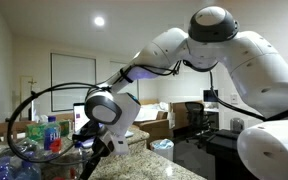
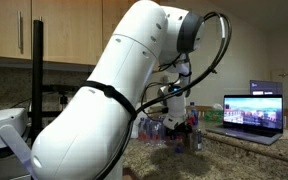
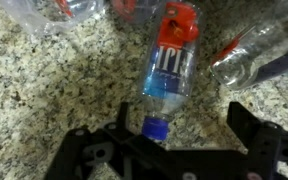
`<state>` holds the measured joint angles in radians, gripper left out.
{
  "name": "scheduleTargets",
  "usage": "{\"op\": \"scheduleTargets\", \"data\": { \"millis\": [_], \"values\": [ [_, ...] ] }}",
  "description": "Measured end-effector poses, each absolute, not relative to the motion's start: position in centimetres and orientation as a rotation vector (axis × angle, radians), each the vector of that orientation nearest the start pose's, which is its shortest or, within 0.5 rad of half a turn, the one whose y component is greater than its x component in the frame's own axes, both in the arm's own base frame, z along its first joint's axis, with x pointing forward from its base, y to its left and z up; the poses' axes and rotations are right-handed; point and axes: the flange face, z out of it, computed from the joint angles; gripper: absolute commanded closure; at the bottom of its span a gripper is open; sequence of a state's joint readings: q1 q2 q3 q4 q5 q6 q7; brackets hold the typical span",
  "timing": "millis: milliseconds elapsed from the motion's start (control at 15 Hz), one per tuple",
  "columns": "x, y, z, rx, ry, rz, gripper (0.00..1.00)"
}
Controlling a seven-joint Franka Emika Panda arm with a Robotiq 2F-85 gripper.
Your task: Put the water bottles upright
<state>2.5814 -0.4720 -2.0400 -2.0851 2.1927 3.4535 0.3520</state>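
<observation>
In the wrist view a clear water bottle [image 3: 172,62] with a red and blue label lies flat on the speckled granite counter [image 3: 54,95]. Its blue cap [image 3: 157,127] points toward me. My gripper [image 3: 178,110] hangs just above it, open. The cap lies between the two dark fingers, close to the left finger [image 3: 120,115]. A second clear bottle [image 3: 256,55] stands upright to the right. More bottles [image 3: 64,10] show at the top edge. In both exterior views my gripper [image 1: 90,148] [image 2: 172,118] is low over the counter beside a cluster of bottles [image 1: 46,134] [image 2: 191,126].
An open laptop [image 2: 252,110] stands on the counter beyond the bottles. A black cable [image 1: 44,95] loops from the arm over the bottle cluster. A desk and an office chair stand in the room behind the counter.
</observation>
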Motion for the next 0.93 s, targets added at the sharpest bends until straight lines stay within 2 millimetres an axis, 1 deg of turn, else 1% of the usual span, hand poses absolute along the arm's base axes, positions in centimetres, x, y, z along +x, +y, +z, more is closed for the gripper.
{"op": "scheduleTargets", "data": {
  "millis": [467, 667, 733, 800, 867, 933],
  "values": [
    [48.0, 17.6, 24.0, -1.093, 2.321, 0.318, 0.00],
    [47.8, 17.6, 22.5, -1.100, 2.337, 0.357, 0.00],
    [47.7, 17.5, 22.1, -1.102, 2.342, 0.365, 0.05],
    [47.6, 17.4, 21.8, -1.099, 2.349, 0.370, 0.21],
    [47.5, 17.2, 21.6, -1.094, 2.358, 0.370, 0.29],
    [47.4, 17.0, 21.4, -1.086, 2.369, 0.373, 0.31]
  ]
}}
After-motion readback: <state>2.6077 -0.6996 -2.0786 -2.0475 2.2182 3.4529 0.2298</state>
